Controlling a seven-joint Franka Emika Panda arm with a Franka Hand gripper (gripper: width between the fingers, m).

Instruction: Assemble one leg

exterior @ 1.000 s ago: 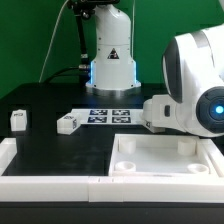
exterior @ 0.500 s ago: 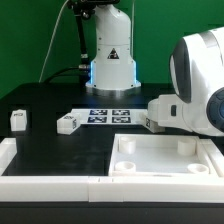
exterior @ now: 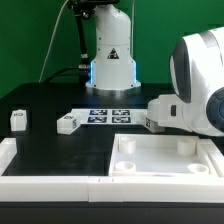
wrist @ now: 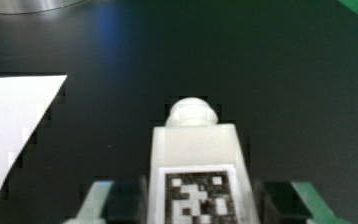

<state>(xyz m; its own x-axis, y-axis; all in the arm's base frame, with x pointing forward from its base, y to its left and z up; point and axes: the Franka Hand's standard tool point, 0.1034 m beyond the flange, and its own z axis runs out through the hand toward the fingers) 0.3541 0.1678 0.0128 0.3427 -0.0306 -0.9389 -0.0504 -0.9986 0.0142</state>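
In the wrist view a white leg (wrist: 199,150) with a black-and-white tag on its face lies between my fingers (wrist: 108,200), its rounded peg end pointing away over the black table. My gripper (wrist: 202,205) looks shut on it, with narrow dark strips showing at each side. In the exterior view the arm's big white wrist (exterior: 195,95) hides the gripper at the right. Only a small grey-white bit (exterior: 148,122) shows beneath it. Two more legs (exterior: 18,118) (exterior: 67,123) lie on the table at the exterior view's left.
The large white square panel (exterior: 160,160) with corner holes lies in front of the arm. The marker board (exterior: 108,115) lies mid-table. A white rail (exterior: 50,182) runs along the front. The robot base (exterior: 110,60) stands behind.
The arm's wrist shifted slightly toward the exterior view's right between one second and half a second ago. Nothing has visibly moved since.
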